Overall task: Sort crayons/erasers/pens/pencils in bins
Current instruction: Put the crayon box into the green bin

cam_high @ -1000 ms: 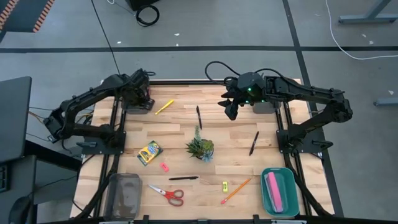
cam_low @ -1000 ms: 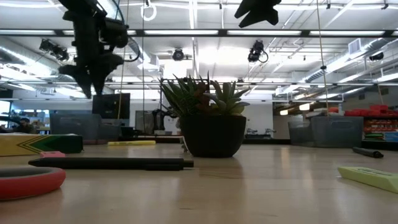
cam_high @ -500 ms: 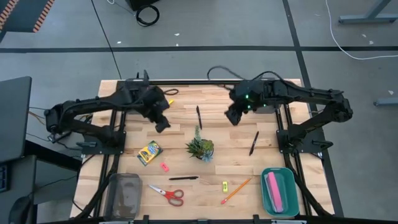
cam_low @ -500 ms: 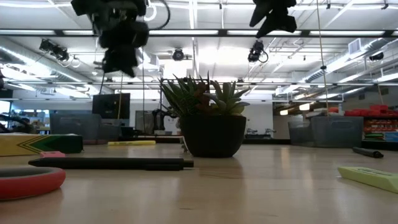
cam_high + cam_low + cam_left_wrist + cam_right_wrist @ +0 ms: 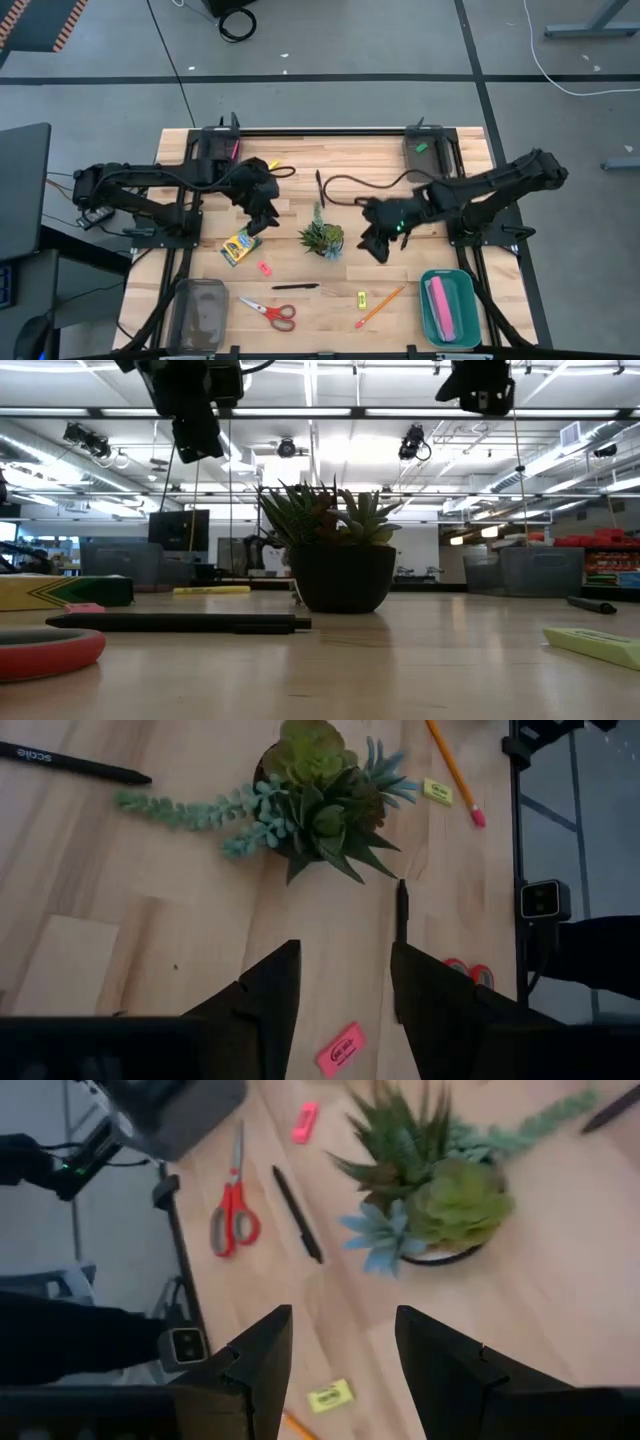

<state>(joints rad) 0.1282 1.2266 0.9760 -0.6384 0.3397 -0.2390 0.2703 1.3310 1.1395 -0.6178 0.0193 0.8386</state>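
the left gripper (image 5: 258,215) is held above the table (image 5: 300,190), just above the crayon box (image 5: 240,245) and left of the plant (image 5: 322,238). its fingers (image 5: 262,995) are seen spread apart in the left wrist view, with nothing between them — bare wood, the plant, a black pen (image 5: 401,910) and a pink eraser (image 5: 340,1047) are seen past them.

the right gripper (image 5: 378,243) is held above the table just right of the plant, and its fingers (image 5: 262,1350) are likewise parted and empty; past them, the red-handled scissors (image 5: 235,1220), the same pen and a yellow eraser (image 5: 329,1396) are seen in the right wrist view.

a second black pen (image 5: 320,187) is found above the plant, and a yellow pencil (image 5: 275,166) lies at the far edge, partly hidden by the left arm. near the front edge, the scissors lie left of the yellow eraser, and an orange pencil (image 5: 380,305) is laid beside that eraser.

the teal bin (image 5: 449,308) is set at the front right corner with a pink item (image 5: 440,306) inside — what kind cannot be told. the translucent grey bin (image 5: 200,312) is set at the front left. a dark bin (image 5: 424,150) at the far right corner holds a small green piece, and another dark bin (image 5: 215,152) stands at the far left corner.
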